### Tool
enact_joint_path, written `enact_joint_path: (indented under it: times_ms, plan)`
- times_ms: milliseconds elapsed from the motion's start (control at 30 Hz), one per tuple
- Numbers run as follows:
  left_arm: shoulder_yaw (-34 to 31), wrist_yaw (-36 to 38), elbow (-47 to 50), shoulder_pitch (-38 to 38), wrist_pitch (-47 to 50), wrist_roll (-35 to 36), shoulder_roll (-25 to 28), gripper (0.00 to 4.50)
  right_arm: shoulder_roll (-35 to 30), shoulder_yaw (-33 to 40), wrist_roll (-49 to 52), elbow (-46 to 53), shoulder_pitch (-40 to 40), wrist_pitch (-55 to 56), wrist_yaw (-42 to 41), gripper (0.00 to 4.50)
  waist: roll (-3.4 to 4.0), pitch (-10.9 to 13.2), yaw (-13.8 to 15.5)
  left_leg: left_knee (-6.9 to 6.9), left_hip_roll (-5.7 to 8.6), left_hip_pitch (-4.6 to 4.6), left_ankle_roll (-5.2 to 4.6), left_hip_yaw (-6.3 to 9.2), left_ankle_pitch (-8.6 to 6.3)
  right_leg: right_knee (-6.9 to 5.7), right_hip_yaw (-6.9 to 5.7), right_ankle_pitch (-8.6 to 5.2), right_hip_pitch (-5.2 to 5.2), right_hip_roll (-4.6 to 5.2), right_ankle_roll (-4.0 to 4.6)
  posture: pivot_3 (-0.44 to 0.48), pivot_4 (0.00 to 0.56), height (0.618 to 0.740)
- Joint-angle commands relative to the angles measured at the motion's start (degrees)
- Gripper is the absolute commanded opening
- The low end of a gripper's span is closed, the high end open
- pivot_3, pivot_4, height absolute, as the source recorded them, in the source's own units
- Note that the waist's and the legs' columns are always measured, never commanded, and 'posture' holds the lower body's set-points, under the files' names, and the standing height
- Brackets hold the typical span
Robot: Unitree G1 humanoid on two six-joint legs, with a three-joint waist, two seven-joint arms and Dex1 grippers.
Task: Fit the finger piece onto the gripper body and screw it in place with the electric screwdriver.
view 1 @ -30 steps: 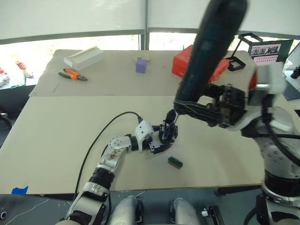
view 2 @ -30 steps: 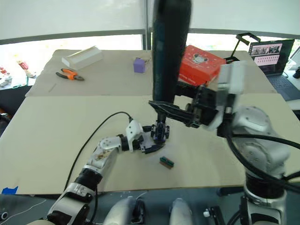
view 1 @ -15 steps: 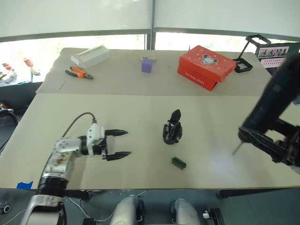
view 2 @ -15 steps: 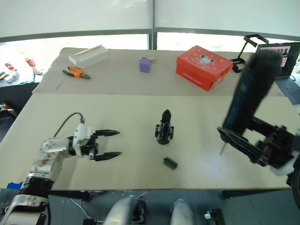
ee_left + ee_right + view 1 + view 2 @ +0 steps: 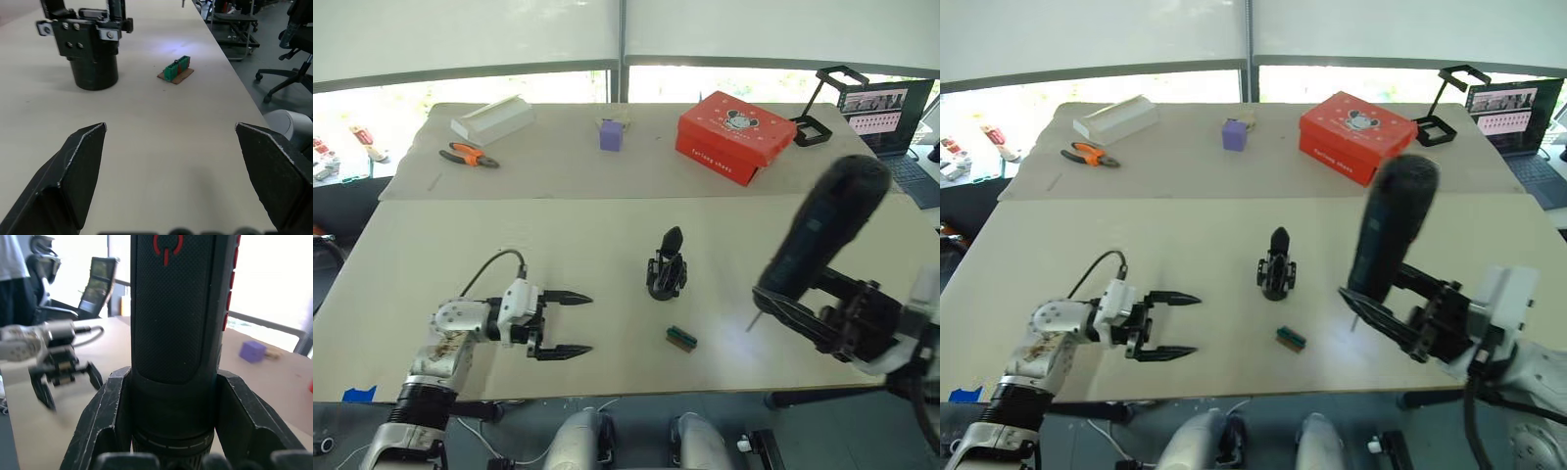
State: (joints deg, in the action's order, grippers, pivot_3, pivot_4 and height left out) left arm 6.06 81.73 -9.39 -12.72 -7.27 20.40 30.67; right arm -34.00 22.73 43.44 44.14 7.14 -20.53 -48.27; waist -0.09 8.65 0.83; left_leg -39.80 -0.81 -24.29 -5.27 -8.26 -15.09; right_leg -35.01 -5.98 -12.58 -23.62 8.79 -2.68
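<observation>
The gripper body (image 5: 666,272) stands upright at the table's middle, a pointed black finger rising from its top; I cannot tell the finger piece apart from it. My left gripper (image 5: 589,322) is open and holds nothing, a hand's width to the left of the body, fingertips pointing at it. The left wrist view shows the gripper body (image 5: 93,49) ahead of the spread fingers (image 5: 80,166). My right gripper (image 5: 785,299) is shut on the electric screwdriver (image 5: 824,230), held tilted to the right of the body, bit down well above the table. The screwdriver (image 5: 178,308) sits between the fingers (image 5: 105,421).
A small green-and-brown block (image 5: 681,338) lies just in front of the gripper body. At the back of the table are a red box (image 5: 734,122), a purple cube (image 5: 611,134), orange pliers (image 5: 465,155) and a white box (image 5: 489,119). A laptop (image 5: 886,113) stands at the far right.
My left gripper drew back left from the gripper body. The screwdriver swung away to the right, then came back left toward the body.
</observation>
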Motion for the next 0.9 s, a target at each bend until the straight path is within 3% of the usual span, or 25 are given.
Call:
enact_joint_path:
  times_ms: [33, 333, 900]
  plan:
    - [4.2, -4.8, 1.8, 0.0, -1.8, -4.5, -3.6, 4.46, 1.4, -6.7, -1.5, 0.6, -4.6, 1.6, 1.9, 1.91, -0.02, 0.0, 0.1, -0.01, 0.0, 0.0, -0.01, 0.01, 0.01, 0.01, -0.01, 0.0, 0.0, -0.01, 0.0, 0.0, 0.15, 0.74]
    - [11.1, -13.9, 1.6, -2.8, 2.6, -10.6, -11.7, 4.46, 4.5, -14.5, -6.5, -2.3, -7.1, 5.4, 1.6, 1.91, -0.02, 0.0, 1.4, -0.12, 0.02, 0.0, -0.35, 0.02, 0.11, 0.02, -0.01, 0.05, 0.07, 0.04, -0.07, 0.0, 0.15, 0.74]
    - [16.5, -17.0, 7.1, -9.1, 15.5, -11.1, -14.6, 4.46, 4.5, -15.1, -7.8, -4.8, -4.6, 8.8, 0.0, 1.91, -0.03, 0.0, 1.2, -0.18, 0.02, -0.02, -0.45, 0.03, 0.11, 0.0, -0.01, 0.06, 0.33, -0.02, -0.09, 0.0, 0.15, 0.74]
